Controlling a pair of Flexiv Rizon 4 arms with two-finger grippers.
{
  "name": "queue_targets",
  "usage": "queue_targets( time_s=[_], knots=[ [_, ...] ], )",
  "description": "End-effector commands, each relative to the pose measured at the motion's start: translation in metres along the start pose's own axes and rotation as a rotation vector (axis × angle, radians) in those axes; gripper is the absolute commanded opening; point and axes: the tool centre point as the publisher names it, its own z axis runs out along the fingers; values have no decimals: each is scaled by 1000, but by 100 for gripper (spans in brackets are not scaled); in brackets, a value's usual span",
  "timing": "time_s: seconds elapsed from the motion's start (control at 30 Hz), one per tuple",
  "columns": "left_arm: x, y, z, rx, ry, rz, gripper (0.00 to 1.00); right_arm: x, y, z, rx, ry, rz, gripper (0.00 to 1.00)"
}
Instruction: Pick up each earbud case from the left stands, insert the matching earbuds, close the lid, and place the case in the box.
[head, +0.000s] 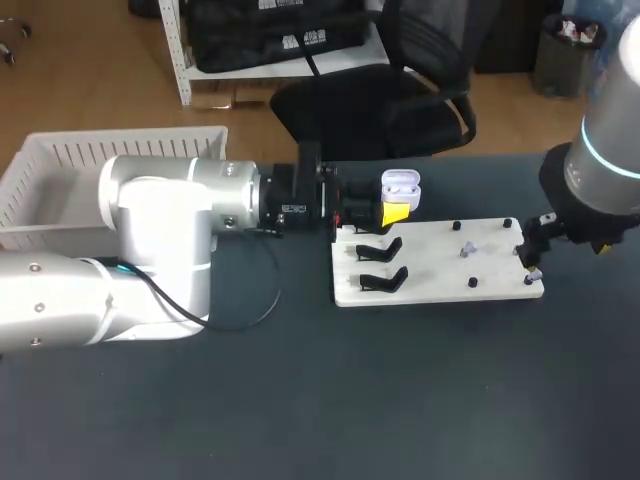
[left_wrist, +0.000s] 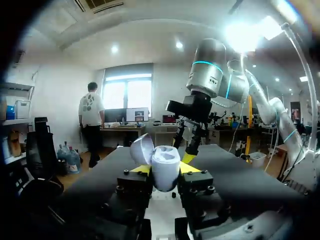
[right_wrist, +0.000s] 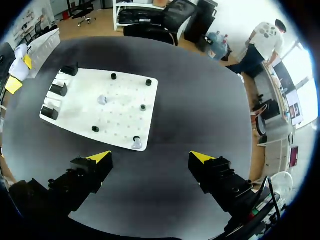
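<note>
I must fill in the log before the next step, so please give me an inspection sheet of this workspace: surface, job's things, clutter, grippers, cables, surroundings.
Surface: dark table carrying a white board.
Job's things: earbud case, lid open, held above the board's left stands; two earbuds set in small holders on the board; white box at the far left, behind the left arm.
Clutter: nothing seen.
Grippers: left gripper has its fingers shut on the earbud case; right gripper has its fingers open and empty, near the board's right end.
Cables: black cable loops on the table beside the left arm.
Surroundings: nothing seen reaching over the table.
</note>
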Motion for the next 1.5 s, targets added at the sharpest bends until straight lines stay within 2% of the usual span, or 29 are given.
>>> queue_targets(
  time_s=[0.03, 0.33, 0.4, 0.47, 0.53, 0.63, 0.8, 0.83, 0.87, 1.0, 1.5],
  knots=[
    [0, -2, 0, -6, -3, 3, 0, -1, 4, 13, 57, 16, 2, 100],
    [0, -2, 0, -6, -3, 3, 0, 2, 11, 31, 27, 26, 13, 100],
    [0, -2, 0, -6, -3, 3, 0, 2, 12, 35, 13, 30, -12, 95],
    [0, -2, 0, -6, -3, 3, 0, 2, 12, 36, 2, 26, -48, 84],
    [0, -2, 0, -6, -3, 3, 0, 3, 11, 37, -15, 33, -82, 83],
    [0, -2, 0, -6, -3, 3, 0, 5, 9, 38, -45, 44, -117, 72],
    [0, -2, 0, -6, -3, 3, 0, 5, 9, 43, -53, 52, -169, 71],
    [0, -2, 0, -6, -3, 3, 0, 4, 9, 44, -56, 51, -184, 68],
    [0, -2, 0, -6, -3, 3, 0, 4, 10, 45, -55, 55, -186, 61],
    [0, -2, 0, -6, -3, 3, 0, 2, 13, 49, -66, 65, -203, 49],
    [0, -2, 0, -6, -3, 3, 0, 0, 17, 60, -74, 79, -194, 45]
  ],
)
